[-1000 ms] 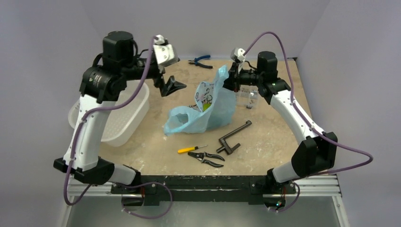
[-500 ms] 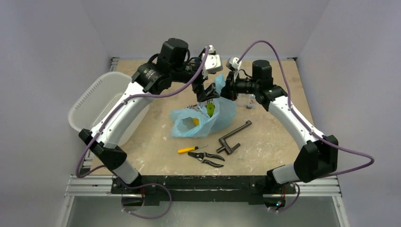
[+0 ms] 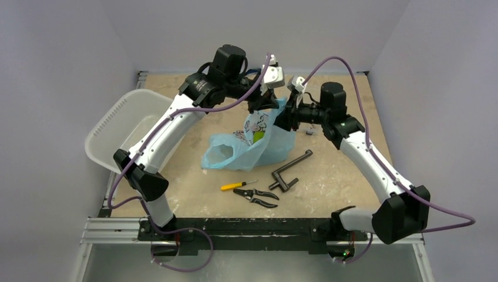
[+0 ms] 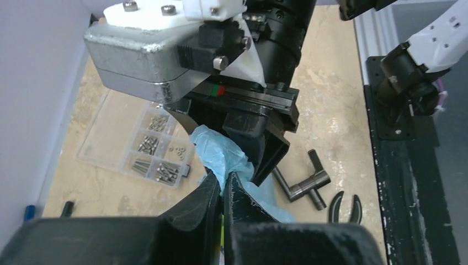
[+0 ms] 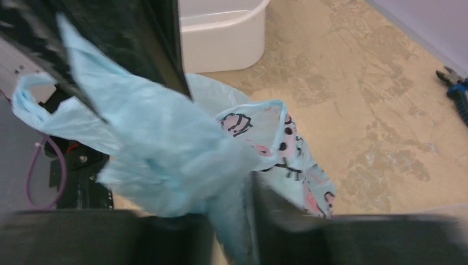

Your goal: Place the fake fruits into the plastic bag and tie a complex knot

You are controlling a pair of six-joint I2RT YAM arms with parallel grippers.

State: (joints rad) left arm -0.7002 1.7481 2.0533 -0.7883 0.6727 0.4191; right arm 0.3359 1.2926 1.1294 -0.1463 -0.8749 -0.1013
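The light-blue plastic bag (image 3: 246, 147) stands in the middle of the table with its top pulled up and its mouth sagging open to the left. Through the film, one green piece of the fake fruits (image 3: 259, 136) shows inside; the others are hidden. My left gripper (image 3: 262, 107) is shut on the bag's upper edge (image 4: 218, 157), the film pinched between its fingertips. Right beside it, my right gripper (image 3: 286, 117) holds a bunched strip of the same film (image 5: 165, 143) between its jaws. No knot is in view.
A white perforated tub (image 3: 117, 126) stands at the left edge. In front of the bag lie a dark T-handle tool (image 3: 290, 170), a yellow screwdriver (image 3: 238, 185) and black pliers (image 3: 256, 197). A clear compartment box (image 4: 141, 146) sits behind the bag, and blue pliers (image 5: 455, 91) lie near the back.
My left arm swung from over the tub to the bag, and its open gripper shut on the bag's top edge. The bag's top stayed at about the same height. The right gripper stayed on the film.
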